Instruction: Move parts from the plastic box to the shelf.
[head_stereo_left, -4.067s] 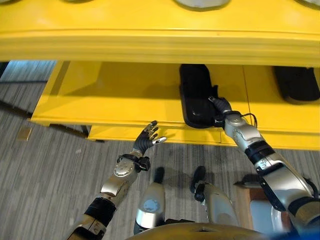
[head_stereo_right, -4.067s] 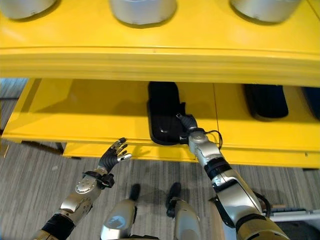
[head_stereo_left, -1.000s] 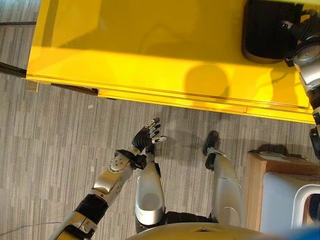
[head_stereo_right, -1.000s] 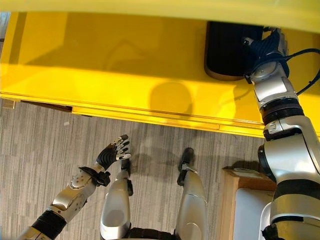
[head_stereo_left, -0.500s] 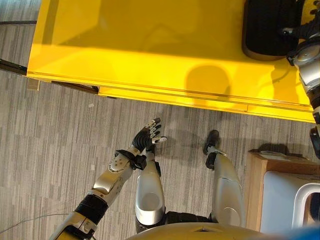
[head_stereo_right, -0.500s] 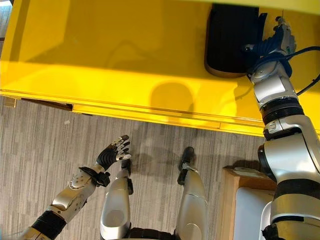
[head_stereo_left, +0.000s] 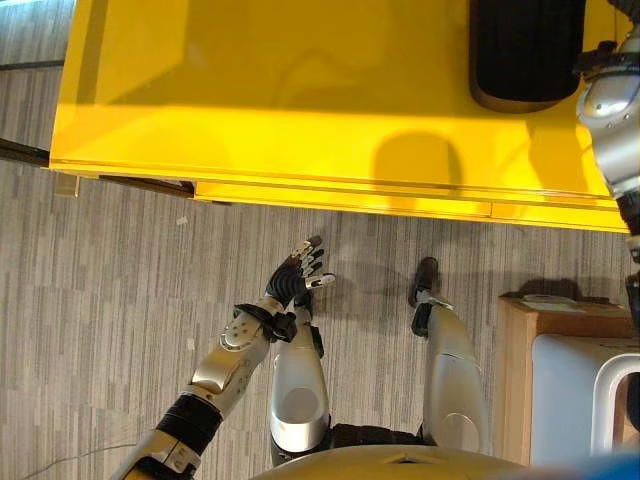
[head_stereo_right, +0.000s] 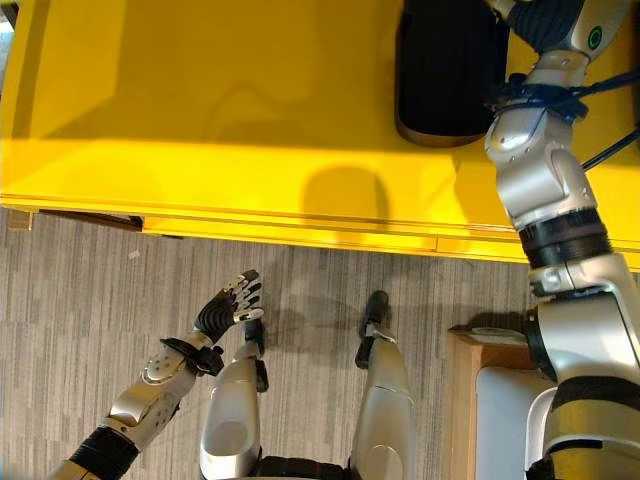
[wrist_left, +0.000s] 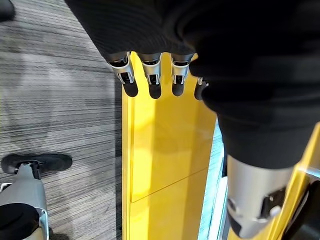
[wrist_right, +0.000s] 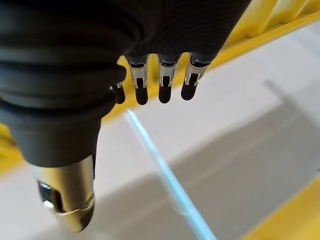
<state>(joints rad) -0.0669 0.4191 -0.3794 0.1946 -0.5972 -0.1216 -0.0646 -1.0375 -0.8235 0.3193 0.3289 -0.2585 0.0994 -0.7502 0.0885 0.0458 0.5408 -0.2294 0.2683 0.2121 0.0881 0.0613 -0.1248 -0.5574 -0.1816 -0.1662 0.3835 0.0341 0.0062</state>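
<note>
now my right hand (wrist_right: 160, 80) has lifted off the black part (head_stereo_left: 527, 50), fingers straight and holding nothing; part sits on the yellow shelf (head_stereo_left: 280, 110) just beside it. placement looks done. left hand (head_stereo_left: 297, 277) spread, well apart.

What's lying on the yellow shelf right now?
One black oblong part lies flat on the yellow metal shelf, beside the right robot hand. The part's far end is cut off, and its underside is hidden.
</note>
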